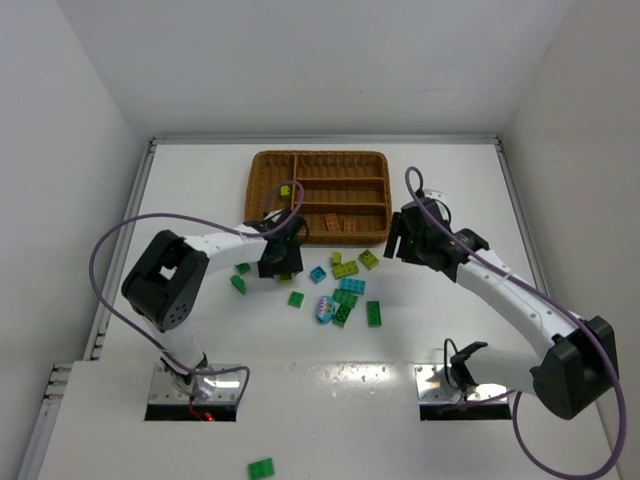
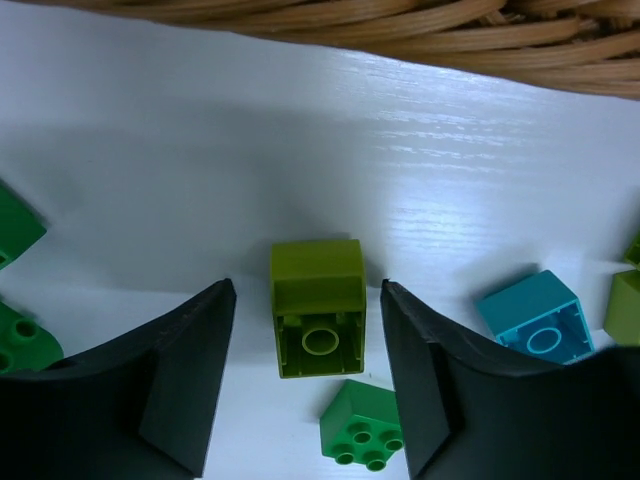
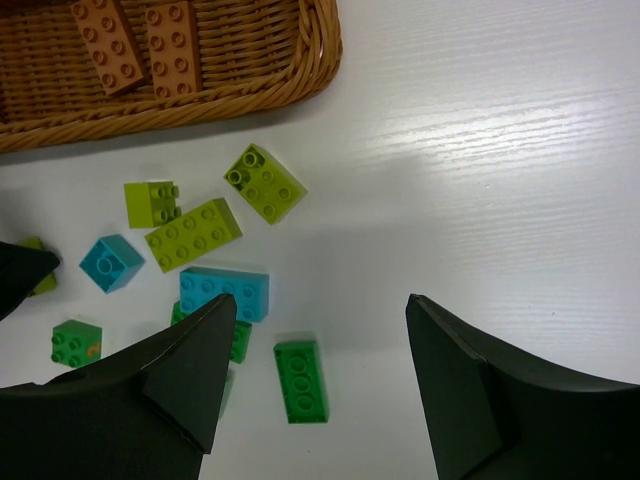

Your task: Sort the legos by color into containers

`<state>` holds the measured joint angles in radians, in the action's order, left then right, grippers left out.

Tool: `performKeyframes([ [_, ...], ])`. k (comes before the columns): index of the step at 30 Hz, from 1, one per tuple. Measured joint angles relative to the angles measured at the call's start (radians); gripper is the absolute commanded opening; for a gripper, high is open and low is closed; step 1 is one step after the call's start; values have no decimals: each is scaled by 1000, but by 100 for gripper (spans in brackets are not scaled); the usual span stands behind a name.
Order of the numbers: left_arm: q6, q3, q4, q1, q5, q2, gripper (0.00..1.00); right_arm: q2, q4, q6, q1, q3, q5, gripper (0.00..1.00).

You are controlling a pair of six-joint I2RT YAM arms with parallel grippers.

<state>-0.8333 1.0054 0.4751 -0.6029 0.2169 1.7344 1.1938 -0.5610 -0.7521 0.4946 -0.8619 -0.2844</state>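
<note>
The brown wicker tray stands at the back centre. It holds two orange-brown bricks and one lime brick. My left gripper is open and low over the table just in front of the tray's rim. A lime green brick lies on its side between its fingers, untouched. A dark green brick and a teal brick lie close by. My right gripper is open and empty above the table. Near it lie a dark green brick, a teal brick and lime bricks.
Several more loose bricks lie scattered in front of the tray, with dark green ones to the left. One green brick lies on the near platform by the arm bases. White walls enclose the table.
</note>
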Motion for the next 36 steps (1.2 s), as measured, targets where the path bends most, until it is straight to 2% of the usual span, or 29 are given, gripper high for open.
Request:
performKeyframes([
  [2, -7, -4, -5, -3, 0, -2, 63, 0, -2, 0, 0, 0, 0, 70],
  [5, -16, -6, -4, -5, -2, -4, 49, 0, -2, 0, 0, 0, 1, 70],
  [6, -18, -7, -2, -5, -2, -5, 41, 0, -2, 0, 0, 0, 1, 70],
  [10, -15, 8, 40, -5, 11, -10, 30, 0, -2, 0, 0, 0, 1, 70],
  [15, 34, 114, 108, 28, 33, -39, 26, -3, -3, 0, 0, 3, 0, 70],
  [20, 85, 254, 124, 126, 55, -58, 26, -5, -2, 0, 0, 6, 0, 70],
  [24, 114, 382, 131, 189, 62, -15, 26, -5, -3, 0, 0, 17, 1, 70],
  [25, 119, 414, 129, 203, 60, 10, 30, -5, -4, 0, 0, 17, 1, 70],
  [26, 123, 452, 130, 217, 56, 42, 38, -5, -5, 0, 0, 17, 1, 70],
  [27, 126, 481, 130, 226, 54, 72, 52, -5, -6, 0, 0, 17, 1, 70],
  [28, 128, 508, 127, 236, 51, 106, 73, -5, -8, 0, 0, 17, 1, 70],
  [30, 137, 568, 136, 252, 37, 179, 79, -5, -14, 0, 0, 17, 1, 70],
  [32, 140, 602, 139, 261, 24, 227, 79, -5, -22, 0, 0, 17, 2, 70],
  [36, 154, 597, 169, 248, 18, 212, 79, -5, -27, 1, 0, 17, 9, 70],
])
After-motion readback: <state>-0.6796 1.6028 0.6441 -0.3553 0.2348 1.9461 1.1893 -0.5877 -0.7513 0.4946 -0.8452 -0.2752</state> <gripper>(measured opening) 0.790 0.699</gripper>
